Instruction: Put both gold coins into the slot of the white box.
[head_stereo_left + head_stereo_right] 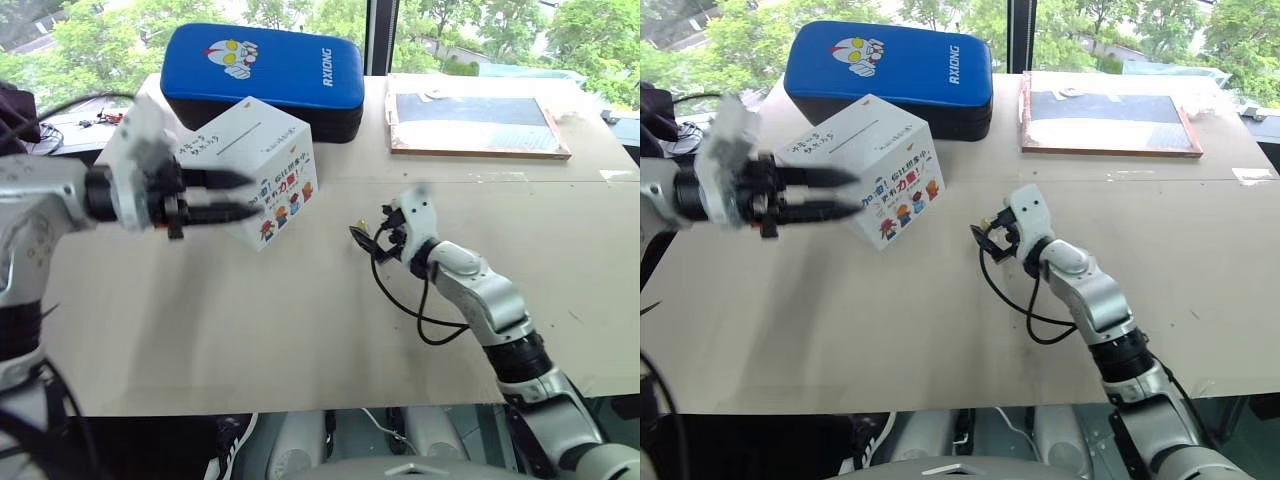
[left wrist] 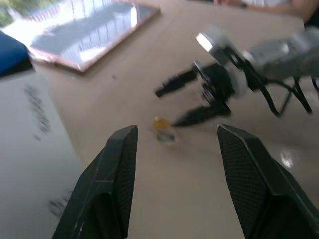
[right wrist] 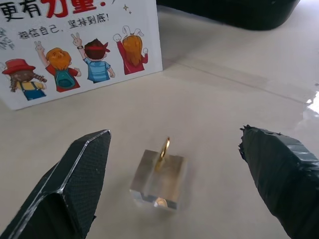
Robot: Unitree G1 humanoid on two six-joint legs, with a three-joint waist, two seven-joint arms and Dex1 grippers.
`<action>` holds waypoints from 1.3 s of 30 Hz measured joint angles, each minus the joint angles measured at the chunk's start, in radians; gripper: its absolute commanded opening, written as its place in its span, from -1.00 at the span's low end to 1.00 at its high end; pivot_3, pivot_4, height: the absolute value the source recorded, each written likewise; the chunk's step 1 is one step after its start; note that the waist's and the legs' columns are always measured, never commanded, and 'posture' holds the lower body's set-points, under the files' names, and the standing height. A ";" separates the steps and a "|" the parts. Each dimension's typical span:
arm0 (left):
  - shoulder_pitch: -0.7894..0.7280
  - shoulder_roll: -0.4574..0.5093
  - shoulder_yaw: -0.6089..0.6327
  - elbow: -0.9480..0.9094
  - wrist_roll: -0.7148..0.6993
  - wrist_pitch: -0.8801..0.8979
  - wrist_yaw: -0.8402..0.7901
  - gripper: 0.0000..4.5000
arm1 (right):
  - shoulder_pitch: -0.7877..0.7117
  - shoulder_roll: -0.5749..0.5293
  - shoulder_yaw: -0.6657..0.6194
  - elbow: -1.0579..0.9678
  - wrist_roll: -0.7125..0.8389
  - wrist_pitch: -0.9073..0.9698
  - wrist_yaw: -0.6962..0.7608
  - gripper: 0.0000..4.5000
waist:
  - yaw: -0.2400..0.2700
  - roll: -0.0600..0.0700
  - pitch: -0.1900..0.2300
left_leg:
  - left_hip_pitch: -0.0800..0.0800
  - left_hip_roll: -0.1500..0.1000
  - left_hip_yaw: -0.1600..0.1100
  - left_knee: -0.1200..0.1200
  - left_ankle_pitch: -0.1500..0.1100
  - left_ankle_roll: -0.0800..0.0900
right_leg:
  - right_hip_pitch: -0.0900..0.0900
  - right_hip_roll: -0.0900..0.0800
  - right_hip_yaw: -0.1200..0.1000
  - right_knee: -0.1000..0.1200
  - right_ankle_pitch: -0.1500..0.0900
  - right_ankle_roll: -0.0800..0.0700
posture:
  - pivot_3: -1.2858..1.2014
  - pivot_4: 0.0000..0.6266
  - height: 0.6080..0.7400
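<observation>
Right claw (image 3: 174, 174) wide open, low over the desk (image 1: 300, 340), fingers set either side of a gold coin (image 3: 164, 148) that stands on edge in a small clear holder (image 3: 158, 180) — nothing gripped yet. From the head views the holder sits on the bare desk near the white box (image 1: 262, 170), on its right, apart from it, with the claw's tips just beside it.

Left claw (image 1: 222, 197) part open and empty, held above the desk right by the near upper edge of the white box, pointing across toward the right arm. Its wrist view looks past its own fingers at the coin and the right claw beyond.

White box rests at the back left of the desk, slot line on its top face, cartoon figures on the side facing the coin. Blue padded case (image 1: 265, 68) behind it; framed board (image 1: 475, 115) at back right. One coin can be seen; the second I cannot find.

Risks, as I judge them:
- Coin is thin and stands upright in a loose block. If the fingers close on the holder rather than the coin's rim, holder and coin lift together, or the holder tips and the coin rolls off.
- Fingertips are broad against such a small disc; a slightly off-centre close could flick it flat onto the desk, where it is far harder to pick up.
- Black cable (image 1: 410, 300) looping under the right wrist drags near the holder — it could nudge it during the approach.
</observation>
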 measured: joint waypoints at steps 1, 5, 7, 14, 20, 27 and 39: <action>0.019 0.011 -0.006 -0.007 0.006 0.007 0.003 0.14 | -0.006 0.012 0.000 0.023 -0.011 -0.004 0.000 0.61 | 0.001 0.000 0.000 | 0.000 0.000 0.000 0.000 0.000 0.000 | 0.000 0.000 0.000 0.000 0.000 0.000 | 0.03 -0.52 1.00; 0.042 0.023 -0.015 -0.013 0.024 0.015 0.025 0.14 | -0.021 0.037 -0.004 0.061 -0.043 -0.010 0.007 -0.30 | 0.003 0.000 0.000 | 0.000 0.000 0.000 0.000 0.000 0.000 | 0.000 0.000 0.000 0.000 0.000 0.000 | 0.03 -0.52 1.00; 0.046 0.025 -0.019 -0.022 0.026 0.016 0.032 0.14 | -0.025 0.040 -0.004 0.063 -0.050 -0.010 0.011 -0.70 | 0.002 0.000 0.000 | 0.000 0.000 0.000 0.000 0.000 0.000 | 0.000 0.000 0.000 0.000 0.000 0.000 | 0.03 -0.52 1.00; 0.048 0.027 -0.035 -0.036 0.046 0.015 0.048 0.14 | -0.027 0.048 -0.019 0.061 -0.060 -0.006 0.042 -0.98 | -0.001 0.000 0.000 | 0.000 0.000 0.000 0.000 0.000 0.000 | 0.000 0.000 0.000 0.000 0.000 0.000 | 0.03 -0.52 1.00; 0.021 -0.027 -0.016 -0.040 -0.011 0.051 0.079 0.14 | -0.027 0.124 -0.141 0.029 0.029 0.036 0.035 -0.98 | 0.000 0.000 0.000 | 0.000 0.000 -0.001 0.000 0.000 0.000 | 0.000 0.000 0.000 0.001 0.000 0.000 | 0.03 -0.52 1.00; -0.037 -0.271 0.128 -0.032 -0.260 0.231 0.325 0.14 | -0.061 0.277 -0.346 -0.121 0.328 0.147 -0.007 -0.98 | 0.001 -0.001 -0.001 | 0.000 0.000 -0.003 0.001 0.000 0.000 | 0.001 -0.001 -0.001 0.001 0.000 0.000 | 0.03 -0.52 1.00; -0.079 -0.810 0.274 -0.022 -0.821 0.203 1.060 0.14 | -0.113 0.307 -0.395 -0.227 0.755 0.165 -0.115 -0.98 | -0.002 -0.002 -0.002 | 0.001 -0.002 -0.003 0.001 0.000 0.000 | 0.001 -0.009 0.000 0.003 0.001 0.000 | 0.03 -0.52 1.00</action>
